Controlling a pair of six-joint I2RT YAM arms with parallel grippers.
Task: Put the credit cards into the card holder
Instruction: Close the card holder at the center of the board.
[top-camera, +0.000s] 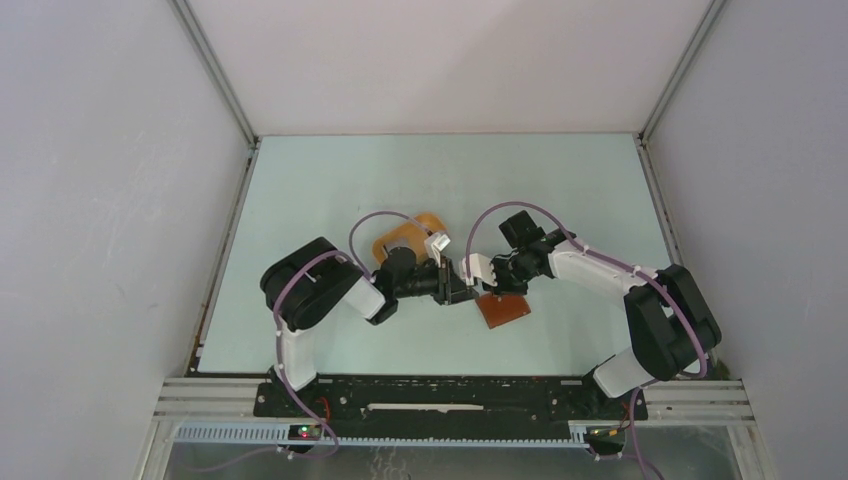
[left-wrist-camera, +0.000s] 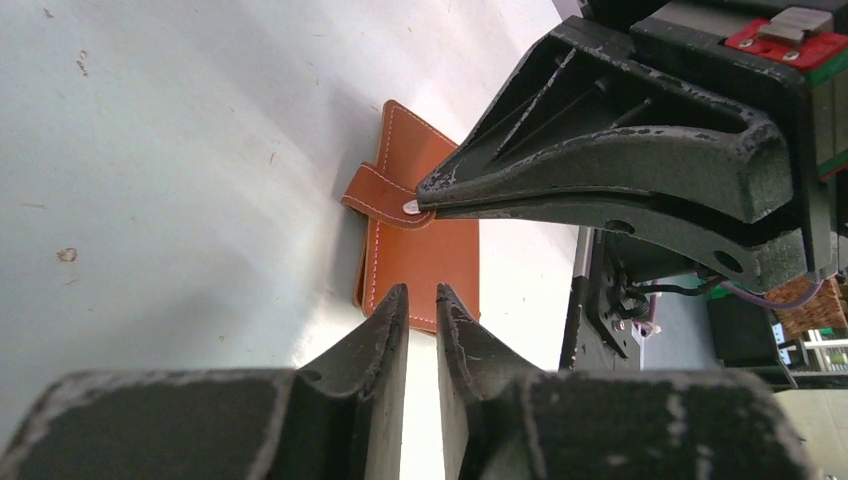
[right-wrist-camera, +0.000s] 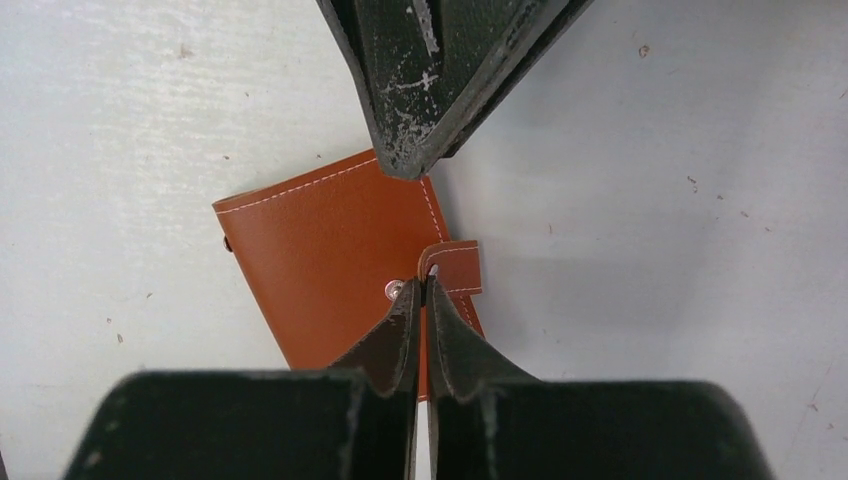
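Note:
The card holder is a closed reddish-brown wallet lying flat on the table between the two arms. It also shows in the left wrist view and in the right wrist view. My right gripper is shut on the wallet's snap strap and pinches its tip; the same pinch shows in the left wrist view. My left gripper holds nothing, its jaws nearly closed with a thin gap, tips at the wallet's edge. The left gripper's tips meet the wallet's left edge. A grey card-like stack is visible in the orange tray.
An orange-yellow oval tray sits just behind the left wrist, partly covered by the arm. Grey walls enclose the pale table on three sides. The arms' forearms cross the middle of the table.

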